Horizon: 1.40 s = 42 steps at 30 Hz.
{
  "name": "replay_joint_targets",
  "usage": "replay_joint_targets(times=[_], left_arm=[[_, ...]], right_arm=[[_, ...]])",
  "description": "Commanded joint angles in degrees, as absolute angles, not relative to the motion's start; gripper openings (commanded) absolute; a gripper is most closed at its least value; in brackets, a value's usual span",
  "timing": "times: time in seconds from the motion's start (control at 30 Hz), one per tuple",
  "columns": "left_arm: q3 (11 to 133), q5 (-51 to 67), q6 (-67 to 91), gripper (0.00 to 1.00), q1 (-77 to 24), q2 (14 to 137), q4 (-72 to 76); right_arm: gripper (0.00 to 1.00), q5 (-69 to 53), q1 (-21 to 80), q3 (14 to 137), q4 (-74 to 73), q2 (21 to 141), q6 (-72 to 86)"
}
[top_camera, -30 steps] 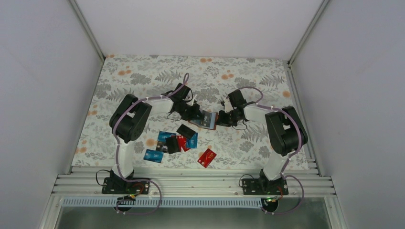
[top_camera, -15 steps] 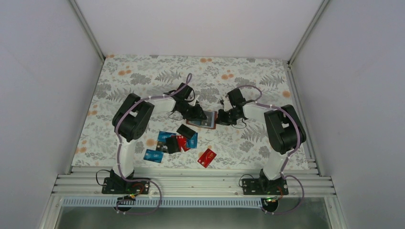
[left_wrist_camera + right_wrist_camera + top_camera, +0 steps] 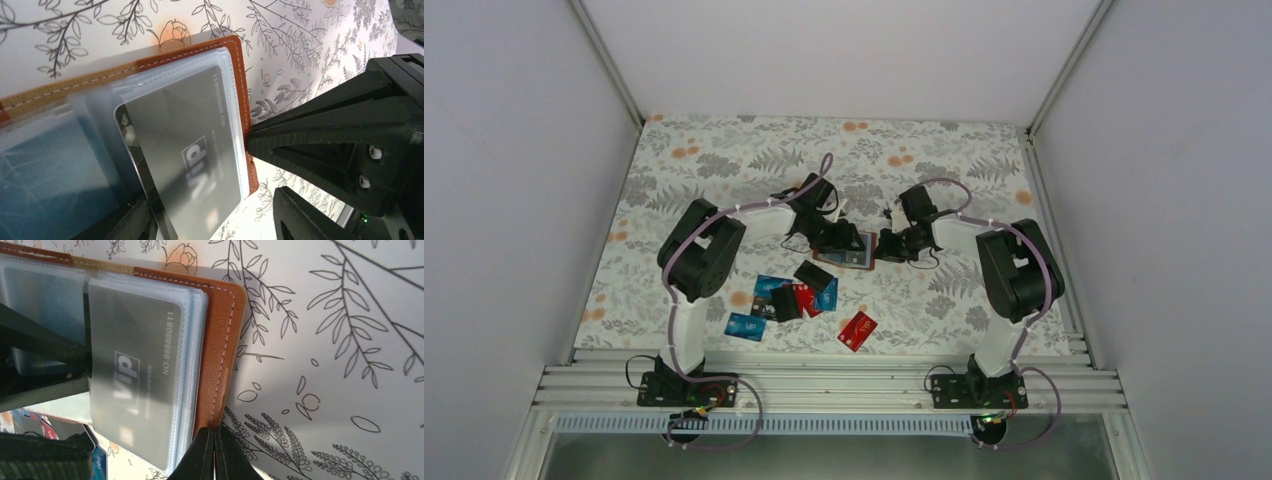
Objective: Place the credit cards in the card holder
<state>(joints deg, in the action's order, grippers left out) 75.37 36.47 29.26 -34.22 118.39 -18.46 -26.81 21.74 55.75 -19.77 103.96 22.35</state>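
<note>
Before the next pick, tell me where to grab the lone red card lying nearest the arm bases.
Pinch the lone red card across its two long edges, coming straight down. It lies flat and skewed, apart from the other cards, so both edges look free; turn the wrist to its slant.

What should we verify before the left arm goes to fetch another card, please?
1. Right gripper pinching the card holder by its leather edge: ok.
2. Card holder lying open, pockets facing up: ok.
3. Grey VIP card inside the clear sleeve: ok. Pushed fully home: cannot tell.
4. Left gripper with its jaws apart: ok. Clear of the card: cannot tell.
5. All cards stowed: not ok. The loose cards lie in a pile on the table, with a red card apart from them.
</note>
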Motion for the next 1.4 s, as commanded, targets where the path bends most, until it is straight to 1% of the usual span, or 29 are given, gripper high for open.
replay_joint_targets(times=[0.0,0.17,0.37,0.43,0.5,0.53,0.57,0.67,0.8,0.9,1.0,1.2,1.37], left_arm=[[74.25,31.78,28.57,0.62,-34.99,116.67,-23.41],[73.88,28.87,27.78,0.78,-35.56,112.27,-25.64],[72.28,25.91,27.57,0.88,-35.68,107.67,-27.35],[71.28,24.83,27.67,0.88,-35.71,105.97,-26.42],[70.22,24.55,27.44,0.82,-35.68,104.95,-24.83],[70.02,24.46,27.41,0.76,-35.66,104.94,-24.26],[69.98,24.51,27.31,0.65,-35.68,105.13,-23.80],[70.32,25.54,27.29,0.49,-35.89,106.33,-22.18],[71.91,25.78,27.12,0.35,-36.38,108.53,-21.29],[73.28,25.59,26.97,0.29,-36.47,110.85,-21.49],[74.13,25.90,26.90,0.26,-36.50,112.71,-21.38],[75.39,25.18,26.72,0.24,-36.56,114.44,-21.83],[75.81,24.22,26.41,0.19,-36.56,115.30,-22.56]], right_arm=[[0.04,-26.82,23.03,56.59,-18.81,105.17,21.06],[0.06,-26.31,23.00,57.15,-19.67,104.40,20.70],[0.12,-25.66,23.02,58.53,-21.17,103.35,20.17],[0.15,-25.35,22.94,59.15,-21.79,102.92,20.11],[0.20,-25.04,22.94,59.68,-22.32,102.24,20.08],[0.22,-24.88,22.94,59.77,-22.59,101.85,20.18],[0.24,-24.81,22.96,60.03,-22.79,101.41,20.32],[0.26,-25.11,22.94,60.20,-23.10,99.79,20.89],[0.29,-26.19,22.94,59.90,-23.16,97.37,21.88],[0.30,-27.89,22.94,59.32,-22.40,96.41,22.82],[0.30,-28.89,22.94,58.69,-21.83,96.01,23.66],[0.30,-28.95,22.94,58.05,-21.53,96.02,23.84],[0.30,-29.33,22.94,58.27,-21.53,96.24,23.73]])
